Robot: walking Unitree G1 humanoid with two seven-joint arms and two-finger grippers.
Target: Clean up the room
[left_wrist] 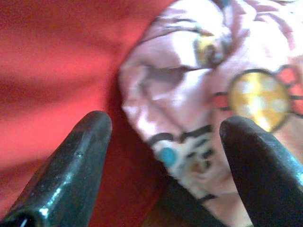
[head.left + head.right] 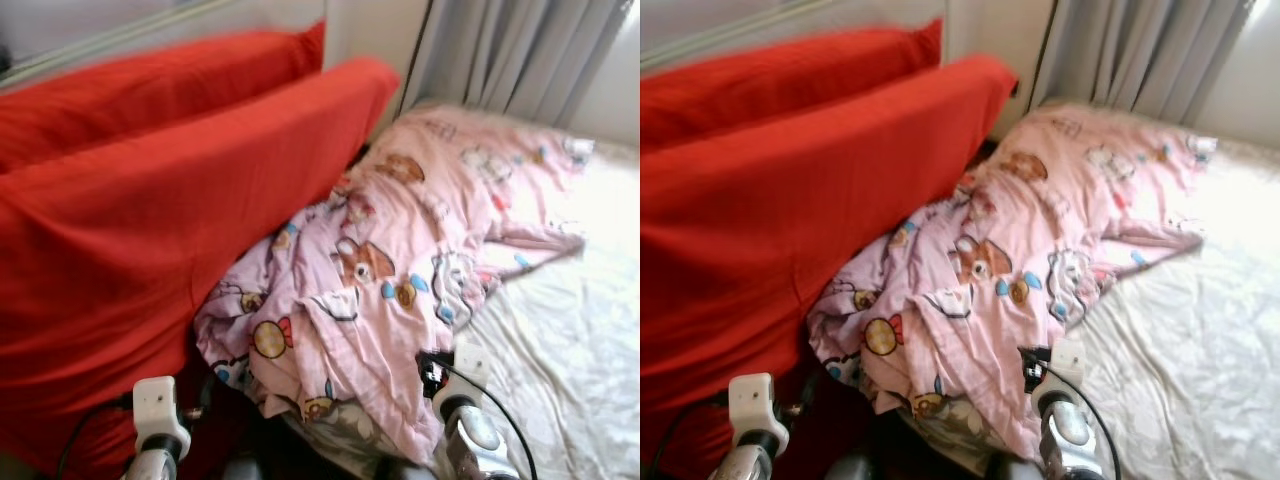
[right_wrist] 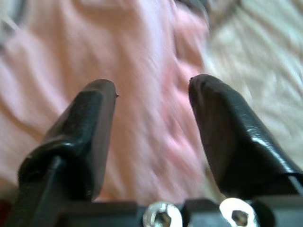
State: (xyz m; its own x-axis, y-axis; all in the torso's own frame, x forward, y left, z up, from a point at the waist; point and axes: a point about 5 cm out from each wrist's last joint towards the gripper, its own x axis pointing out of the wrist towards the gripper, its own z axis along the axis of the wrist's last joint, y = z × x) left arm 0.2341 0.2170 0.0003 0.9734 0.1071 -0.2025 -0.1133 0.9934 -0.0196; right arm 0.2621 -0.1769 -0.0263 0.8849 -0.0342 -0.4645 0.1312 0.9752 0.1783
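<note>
A pink blanket (image 2: 400, 250) with cartoon prints lies crumpled across the bed, bunched against the red cushion. My left arm (image 2: 160, 410) is low at the blanket's near left corner. In the left wrist view my left gripper (image 1: 165, 122) is open, its fingers apart in front of the blanket's folded edge (image 1: 189, 94) where it meets the red fabric (image 1: 52, 61). My right arm (image 2: 465, 400) is at the blanket's near right edge. My right gripper (image 3: 152, 85) is open just over the pink cloth (image 3: 142, 52), with nothing between its fingers.
Two big red cushions (image 2: 150, 200) lean along the left side of the bed. A white sheet (image 2: 570, 340) covers the mattress on the right. Grey curtains (image 2: 510, 50) hang behind the bed's far end.
</note>
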